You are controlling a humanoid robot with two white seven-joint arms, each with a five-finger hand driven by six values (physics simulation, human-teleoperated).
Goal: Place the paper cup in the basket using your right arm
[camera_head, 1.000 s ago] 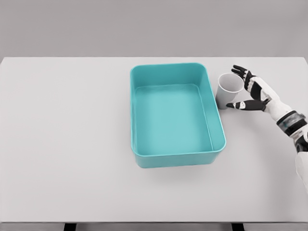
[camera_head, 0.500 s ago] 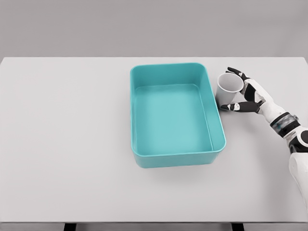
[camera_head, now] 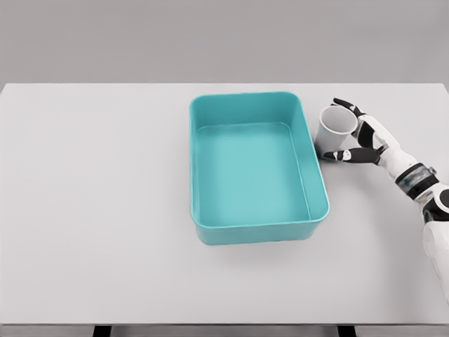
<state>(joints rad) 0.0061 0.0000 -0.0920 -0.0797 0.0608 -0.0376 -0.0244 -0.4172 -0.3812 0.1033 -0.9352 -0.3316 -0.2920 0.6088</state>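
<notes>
At the right edge we see a white-shelled arm [camera_head: 436, 225]. Its wrist carries a grey band, and our right hand [camera_head: 361, 137] mixes white plates with black fingers

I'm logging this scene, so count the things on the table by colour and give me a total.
Teal: 1, the basket
White: 1, the paper cup, with the right hand around it
Total: 2
</notes>
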